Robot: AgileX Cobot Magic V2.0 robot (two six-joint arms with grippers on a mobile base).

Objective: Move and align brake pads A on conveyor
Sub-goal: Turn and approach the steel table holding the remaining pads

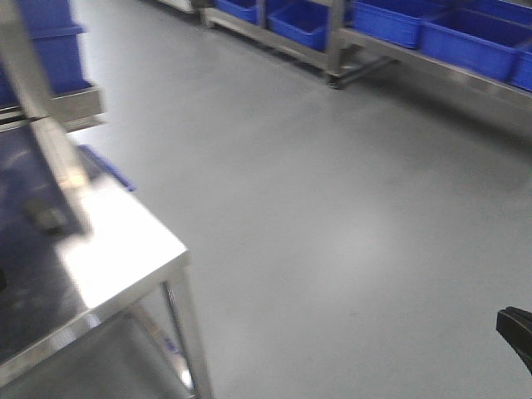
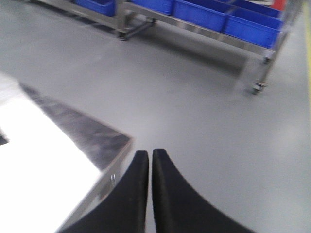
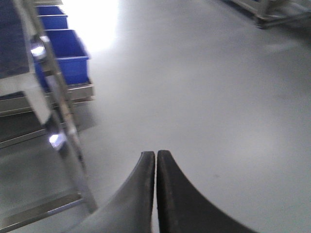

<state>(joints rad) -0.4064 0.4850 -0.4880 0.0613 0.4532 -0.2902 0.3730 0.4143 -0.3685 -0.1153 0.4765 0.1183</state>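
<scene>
All views are blurred. A small dark flat object [image 1: 46, 216], possibly one of the brake pads A, lies on the shiny steel table [image 1: 125, 249] at the left; the blur keeps me from telling for sure. The conveyor is out of view. My left gripper [image 2: 149, 154] is shut with nothing between its black fingers, hanging over the grey floor just off the table corner [image 2: 116, 145]. My right gripper [image 3: 156, 155] is also shut and empty, over the floor well to the right of the table.
Blue bins [image 1: 465, 37] stand on a metal rack along the far side, also in the left wrist view [image 2: 243, 24]. More blue bins [image 3: 65, 53] sit on a low shelf at the left. Grey floor [image 1: 332, 208] lies between. A black arm part [image 1: 515, 332] shows at lower right.
</scene>
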